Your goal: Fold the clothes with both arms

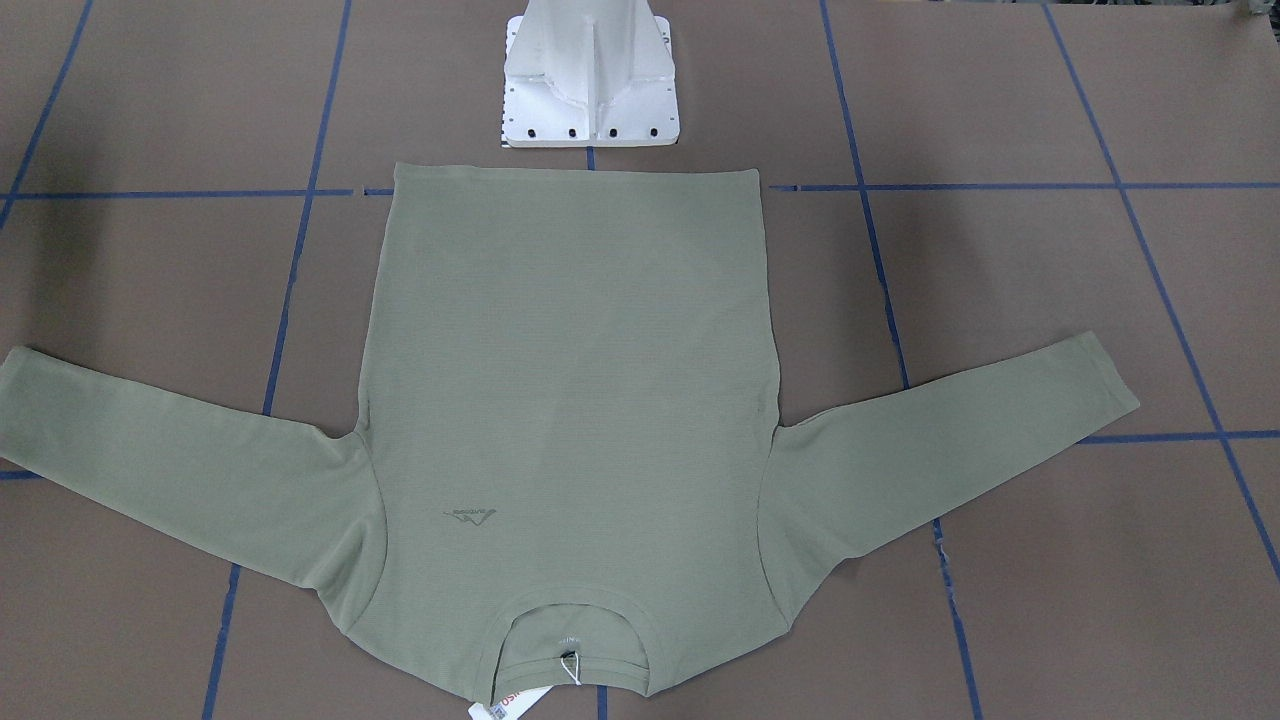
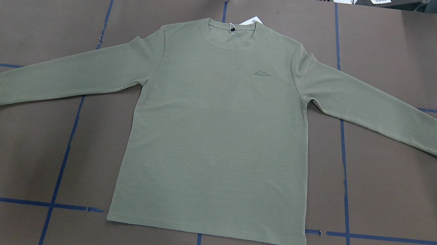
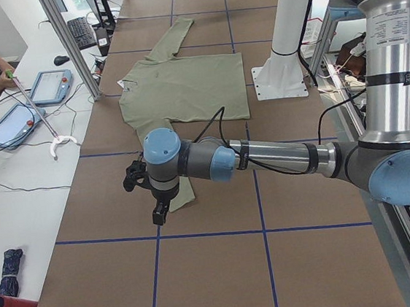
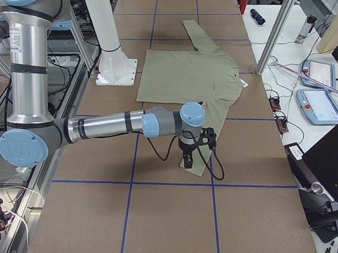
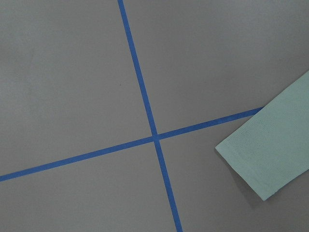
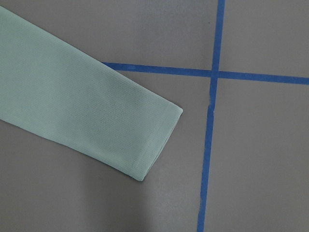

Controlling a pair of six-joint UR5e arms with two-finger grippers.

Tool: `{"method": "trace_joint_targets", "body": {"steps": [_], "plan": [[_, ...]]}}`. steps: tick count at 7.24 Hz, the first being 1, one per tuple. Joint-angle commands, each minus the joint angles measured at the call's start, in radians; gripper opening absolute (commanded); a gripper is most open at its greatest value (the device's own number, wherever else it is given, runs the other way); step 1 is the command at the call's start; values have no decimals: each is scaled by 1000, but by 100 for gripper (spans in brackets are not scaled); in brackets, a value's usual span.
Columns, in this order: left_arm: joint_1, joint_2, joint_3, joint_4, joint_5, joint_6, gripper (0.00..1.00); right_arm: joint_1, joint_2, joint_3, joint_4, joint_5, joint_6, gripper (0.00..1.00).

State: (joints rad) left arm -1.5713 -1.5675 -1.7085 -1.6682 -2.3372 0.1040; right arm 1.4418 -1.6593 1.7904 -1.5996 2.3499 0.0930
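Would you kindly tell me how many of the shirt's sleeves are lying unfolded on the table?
2. The left sleeve stretches out toward the robot's left side, the right sleeve toward its right; neither is folded in.

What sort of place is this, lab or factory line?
Probably a robotics lab cell: blue tape grid on the table, teach pendants beside it, left arm and right arm at the sleeves of a shirt.
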Motion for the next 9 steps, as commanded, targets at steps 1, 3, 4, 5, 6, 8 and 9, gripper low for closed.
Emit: {"method": "trace_joint_targets", "body": {"steps": [1,3,4,5,6,8,9], "plan": [[1,0,-13,-4,-2,-1,100,-1,0,26,0,14,4,100],[2,0,-17,-7,-34,2,100,-49,15,14,0,28,34,100],[4,-2,-17,-16,-34,2,100,-53,45,-37,13,31,54,100],[4,-2,-17,-19,-34,3,100,-55,74,-145,150,35,120,99],[5,-2,-17,-24,-34,0,100,-88,99,-263,337,35,251,98],[7,-2,-16,-21,-30,-3,100,-150,118,-428,602,29,435,95],[7,-2,-16,-22,-30,-1,100,-168,151,-471,613,26,497,92]]}}
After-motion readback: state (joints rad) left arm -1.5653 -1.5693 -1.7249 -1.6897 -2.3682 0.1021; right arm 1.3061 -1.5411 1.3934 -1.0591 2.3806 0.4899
